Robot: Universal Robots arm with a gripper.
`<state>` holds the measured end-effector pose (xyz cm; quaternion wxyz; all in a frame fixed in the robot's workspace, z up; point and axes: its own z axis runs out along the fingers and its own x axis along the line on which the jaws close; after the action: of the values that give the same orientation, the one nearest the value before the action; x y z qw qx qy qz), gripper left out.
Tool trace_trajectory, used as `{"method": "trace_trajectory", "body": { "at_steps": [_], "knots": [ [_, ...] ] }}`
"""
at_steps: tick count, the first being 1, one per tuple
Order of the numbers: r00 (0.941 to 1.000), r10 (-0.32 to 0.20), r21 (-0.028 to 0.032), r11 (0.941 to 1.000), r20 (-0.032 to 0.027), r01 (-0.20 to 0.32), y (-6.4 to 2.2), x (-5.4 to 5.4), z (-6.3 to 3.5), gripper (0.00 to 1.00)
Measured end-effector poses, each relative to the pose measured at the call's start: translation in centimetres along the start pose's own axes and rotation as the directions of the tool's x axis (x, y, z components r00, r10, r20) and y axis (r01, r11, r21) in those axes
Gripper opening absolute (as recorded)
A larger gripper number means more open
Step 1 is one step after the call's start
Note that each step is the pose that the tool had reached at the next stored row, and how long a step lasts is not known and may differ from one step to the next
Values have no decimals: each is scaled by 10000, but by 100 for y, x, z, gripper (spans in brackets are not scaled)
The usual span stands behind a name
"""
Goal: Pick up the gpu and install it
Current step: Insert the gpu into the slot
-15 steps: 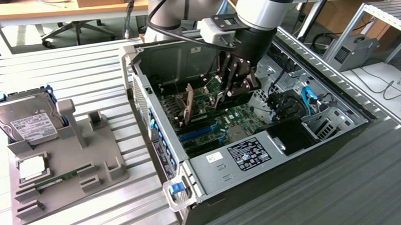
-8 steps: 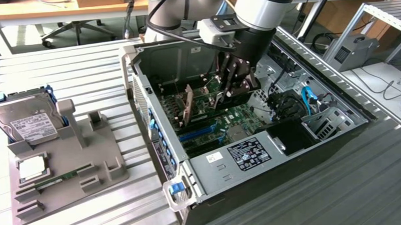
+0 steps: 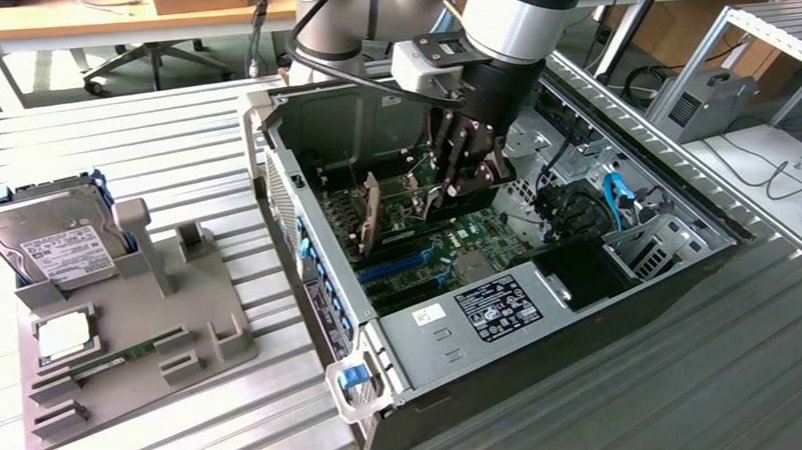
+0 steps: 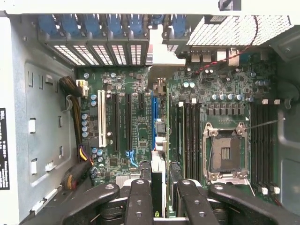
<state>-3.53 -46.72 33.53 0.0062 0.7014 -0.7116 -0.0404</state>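
A: Wrist view check: what does the tool [image 4: 159, 197] hold?

B: Its fingers [image 4: 138, 201] are closed on the gpu [image 4: 158, 187], edge-on between them, directly above the motherboard [image 4: 136, 122] slots.

A: Exterior view?

B: Tool [image 3: 463, 178] sits inside the computer case [image 3: 378, 336], gpu [image 3: 370, 218] just beside it.

Printed matter in the scene. A white label [image 3: 66, 255] covers the top face of the hard drive [image 3: 48, 242] standing in the grey holder [image 3: 137, 324]; its lines of print are too small to read. A black-and-white label [image 3: 499, 309] sits on the power supply cover [image 3: 472, 328] inside the computer case [image 3: 272, 179]; apart from the name DELL, its text cannot be made out. No other brand, number or sign is legible.
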Motion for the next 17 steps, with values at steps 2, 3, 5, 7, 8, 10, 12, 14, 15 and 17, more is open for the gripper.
{"method": "trace_trajectory", "body": {
  "at_steps": [2,3,5,7,8,10,12,14,15,17],
  "knots": [
    [10000,-79,-4,10000,-5,79,10,0,10,26],
    [9999,-112,-6,9999,-7,112,10,1,19,26],
    [9999,-154,-8,9999,-11,154,14,2,46,26],
    [9999,-171,-9,9999,-12,171,19,4,71,26],
    [9998,-176,-9,9998,-12,176,22,3,81,26],
    [9998,-183,-10,9998,-13,183,31,1,105,26],
    [9998,-199,-11,9998,-16,199,43,-4,120,26],
    [9998,-199,-3,9998,-21,199,74,-23,134,26],
    [9998,-200,1,9998,-28,200,90,-34,140,26],
    [9998,-174,18,9998,-46,174,117,-58,155,26]
  ]
}}
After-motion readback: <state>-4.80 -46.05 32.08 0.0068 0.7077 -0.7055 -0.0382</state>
